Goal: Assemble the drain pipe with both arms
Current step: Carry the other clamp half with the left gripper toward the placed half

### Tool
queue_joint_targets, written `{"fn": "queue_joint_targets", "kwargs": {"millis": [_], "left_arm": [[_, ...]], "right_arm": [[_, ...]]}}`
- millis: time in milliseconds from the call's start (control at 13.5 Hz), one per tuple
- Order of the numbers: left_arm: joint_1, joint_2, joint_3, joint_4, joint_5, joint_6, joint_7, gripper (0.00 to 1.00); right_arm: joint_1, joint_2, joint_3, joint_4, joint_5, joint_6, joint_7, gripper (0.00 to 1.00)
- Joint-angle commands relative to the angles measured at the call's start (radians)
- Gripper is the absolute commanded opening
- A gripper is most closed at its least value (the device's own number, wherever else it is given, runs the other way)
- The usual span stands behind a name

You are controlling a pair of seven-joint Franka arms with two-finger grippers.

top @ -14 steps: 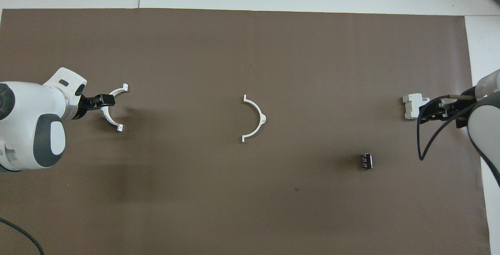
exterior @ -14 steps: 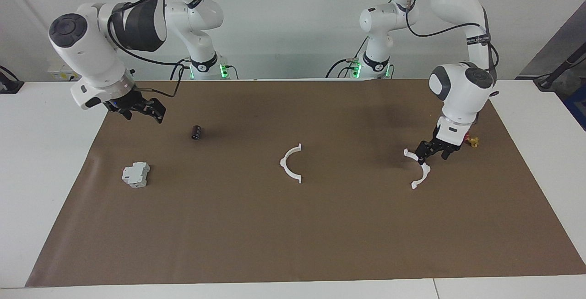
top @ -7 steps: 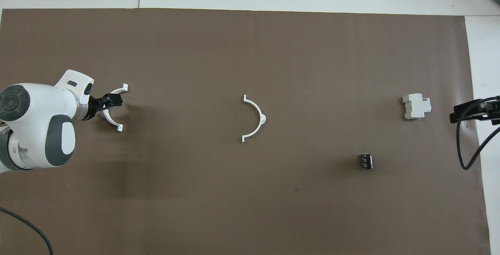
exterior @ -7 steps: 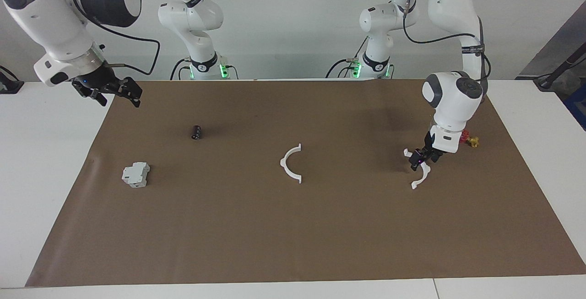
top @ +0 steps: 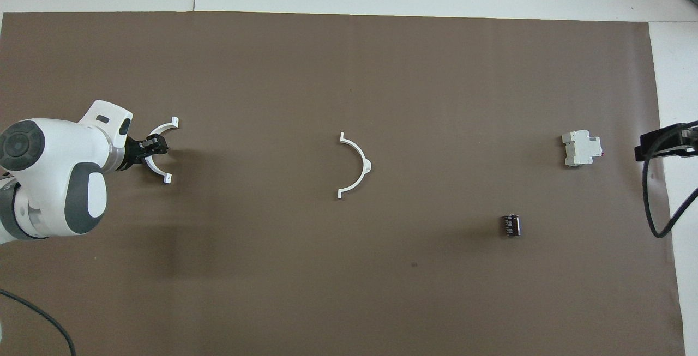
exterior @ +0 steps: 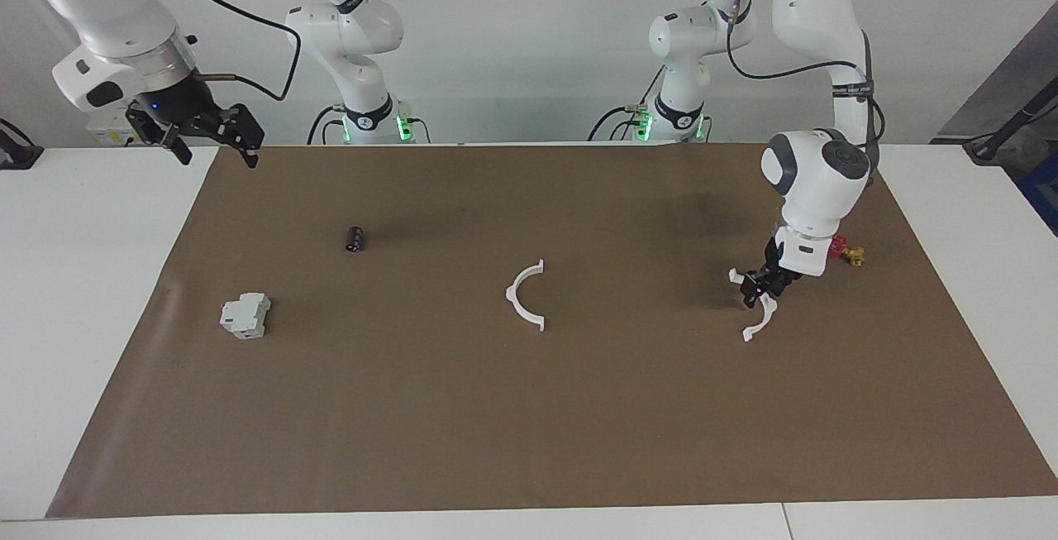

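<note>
At the left arm's end of the counter (exterior: 107, 292), the left end effector (exterior: 759, 285) is closing around one white half-ring (exterior: 758, 314); the other half-ring (exterior: 524, 295) lies mid-mat. The right end effector (exterior: 216, 133) hangs open, raised.

Robotics lab bench, two white jointed arms (exterior: 818, 168) bolted at a white table (exterior: 74, 292), green-lit bases, trailing black cables, brown paper mat (exterior: 529, 408) taped flat, plain pale wall, tripod leg at one edge
</note>
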Motion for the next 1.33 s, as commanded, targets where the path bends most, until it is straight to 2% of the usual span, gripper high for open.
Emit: {"fn": "queue_joint_targets", "kwargs": {"millis": [0,148,296,444,518,666,814,1109,1257], "left_arm": [[-0.010,-0.024,0.007,-0.020,-0.010,-0.025,-0.014,0.00],[-0.012,-0.016,0.004,0.033,-0.010,-0.086,-0.017,0.00],[-0.053,-0.013,0.004,0.127,-0.012,-0.181,-0.073,0.00],[-0.145,-0.013,0.005,0.222,-0.012,-0.293,-0.229,0.00],[-0.206,-0.013,0.007,0.234,-0.006,-0.311,-0.335,0.00],[-0.340,-0.013,0.007,0.233,0.023,-0.299,-0.545,0.00],[-0.462,-0.018,0.005,0.229,0.039,-0.298,-0.661,0.00],[-0.570,-0.010,0.002,0.206,0.036,-0.198,-0.693,0.00],[-0.608,0.040,0.005,0.205,0.040,-0.164,-0.696,0.00]], "right_arm": [[-0.005,0.002,0.002,-0.007,-0.018,-0.016,-0.050,1.00],[-0.002,0.002,0.008,-0.001,-0.021,-0.016,-0.055,1.00],[-0.004,0.014,0.008,0.031,0.034,-0.037,-0.012,1.00],[-0.002,0.012,0.010,0.026,0.027,-0.033,-0.004,1.00],[-0.004,0.012,0.010,0.025,0.025,-0.028,-0.004,1.00],[-0.005,0.008,0.010,0.016,0.025,-0.026,-0.007,1.00],[-0.004,0.005,0.010,0.013,0.024,-0.026,-0.006,1.00],[0.013,-0.012,0.007,-0.021,0.012,-0.026,-0.004,1.00],[0.016,-0.023,0.007,-0.044,-0.004,-0.017,-0.006,1.00]]}}
